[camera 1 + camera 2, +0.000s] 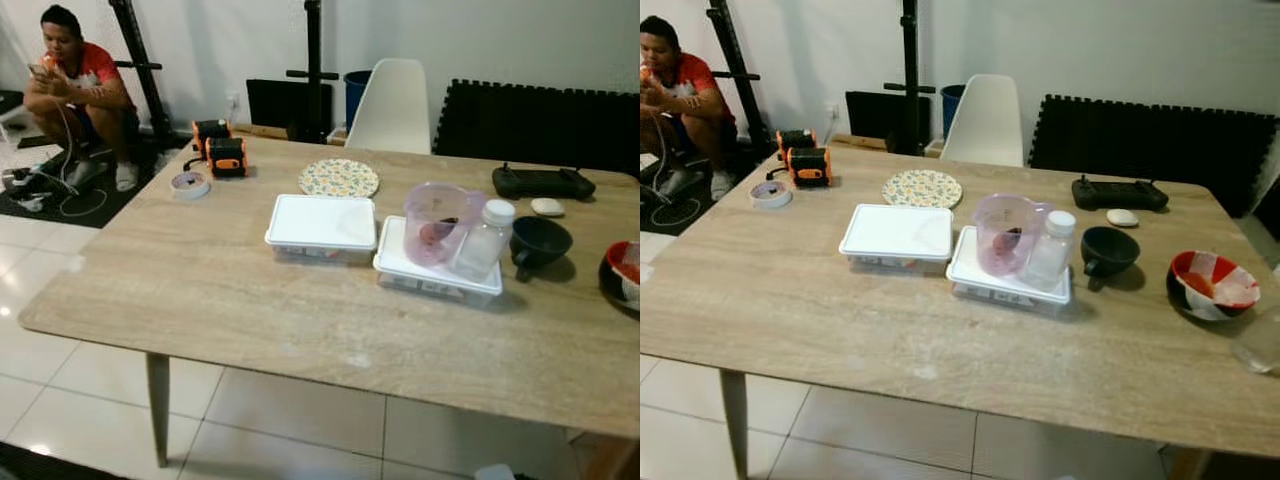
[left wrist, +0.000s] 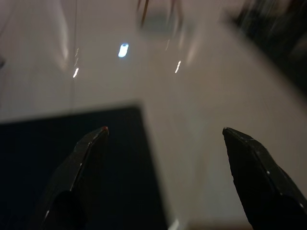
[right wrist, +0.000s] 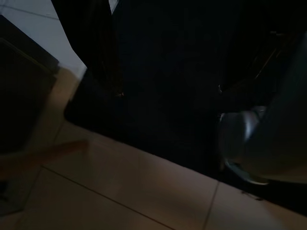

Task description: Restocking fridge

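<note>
A wooden table (image 1: 200,290) stands before me. Two white-lidded containers lie on it side by side, the left container (image 1: 322,226) bare-topped. On the right container (image 1: 432,272) stand a pink translucent jug (image 1: 438,224) and a clear bottle with a white cap (image 1: 484,240). A black cup (image 1: 538,243) and a red and white bowl (image 1: 1213,284) sit further right. My left gripper (image 2: 164,129) hangs open over pale floor beside a dark mat. My right gripper (image 3: 169,91) hangs in deep shade above floor tiles, its fingers apart with nothing between them.
A patterned plate (image 1: 339,178), a tape roll (image 1: 190,185), two orange and black devices (image 1: 222,150), a black controller (image 1: 543,182) and a small white object (image 1: 547,207) lie toward the far edge. A white chair (image 1: 391,105) stands behind. A person (image 1: 75,95) crouches at the back left.
</note>
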### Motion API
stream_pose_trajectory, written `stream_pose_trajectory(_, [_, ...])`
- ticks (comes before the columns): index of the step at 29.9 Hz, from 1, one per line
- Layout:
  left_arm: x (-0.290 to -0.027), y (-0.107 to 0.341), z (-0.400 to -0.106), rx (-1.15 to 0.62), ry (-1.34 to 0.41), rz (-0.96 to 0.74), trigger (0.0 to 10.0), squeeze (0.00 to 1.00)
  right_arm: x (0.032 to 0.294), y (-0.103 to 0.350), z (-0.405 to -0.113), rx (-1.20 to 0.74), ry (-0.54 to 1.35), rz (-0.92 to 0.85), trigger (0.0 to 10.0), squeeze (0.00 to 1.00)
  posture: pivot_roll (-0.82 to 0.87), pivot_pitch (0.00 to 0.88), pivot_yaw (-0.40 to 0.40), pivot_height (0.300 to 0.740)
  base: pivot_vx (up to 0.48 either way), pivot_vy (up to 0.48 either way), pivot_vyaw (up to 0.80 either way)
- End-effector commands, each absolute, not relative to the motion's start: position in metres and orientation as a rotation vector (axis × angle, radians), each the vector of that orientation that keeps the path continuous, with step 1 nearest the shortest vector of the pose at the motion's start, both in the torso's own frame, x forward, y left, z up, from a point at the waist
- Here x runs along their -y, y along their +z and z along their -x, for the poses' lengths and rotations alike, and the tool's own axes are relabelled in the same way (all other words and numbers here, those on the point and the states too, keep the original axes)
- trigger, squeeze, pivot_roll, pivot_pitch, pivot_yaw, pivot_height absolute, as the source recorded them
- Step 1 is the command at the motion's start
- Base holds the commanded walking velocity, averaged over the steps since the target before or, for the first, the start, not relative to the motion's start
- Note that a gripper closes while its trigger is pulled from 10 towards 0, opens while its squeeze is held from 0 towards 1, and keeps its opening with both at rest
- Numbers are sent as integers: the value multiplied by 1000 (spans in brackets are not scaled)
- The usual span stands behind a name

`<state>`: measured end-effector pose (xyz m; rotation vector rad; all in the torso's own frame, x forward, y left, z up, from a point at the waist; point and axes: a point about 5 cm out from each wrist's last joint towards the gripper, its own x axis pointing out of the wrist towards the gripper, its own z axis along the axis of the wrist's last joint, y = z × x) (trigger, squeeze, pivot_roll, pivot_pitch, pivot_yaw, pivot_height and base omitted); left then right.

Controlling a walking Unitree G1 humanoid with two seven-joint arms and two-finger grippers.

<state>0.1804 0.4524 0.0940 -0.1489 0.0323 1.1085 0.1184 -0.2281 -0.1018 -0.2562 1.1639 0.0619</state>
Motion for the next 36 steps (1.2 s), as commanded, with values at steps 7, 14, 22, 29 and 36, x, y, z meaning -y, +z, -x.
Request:
stream_pose_trajectory(7, [-435, 179, -252, 260, 750, -11, 10000, 0, 227, -104, -112, -1181, 57, 238, 10000, 0, -74, 0, 0, 740, 0, 0, 0])
stream_pose_trajectory(14, [-323, 225, -341, 390, 41, -134, 10000, 0, 229, -105, -106, -1187, 53, 253, 10000, 0, -99, 22, 13, 740, 0, 0, 0])
stream_pose_trajectory(22, [-199, 223, -379, 337, -507, -476, 10000, 0, 229, -110, -85, -1227, 46, 254, 10000, 0, -134, 77, 39, 740, 0, 0, 0])
stream_pose_trajectory(29, [-163, 190, -380, 194, -702, -856, 10000, 0, 230, -112, -72, -1246, 36, 245, 10000, 0, -158, 117, 51, 740, 0, 0, 0])
stream_pose_trajectory(36, [-152, 175, -383, 109, -759, -1261, 10000, 0, 230, -113, -61, -1260, 27, 240, 10000, 0, -171, 138, 64, 740, 0, 0, 0])
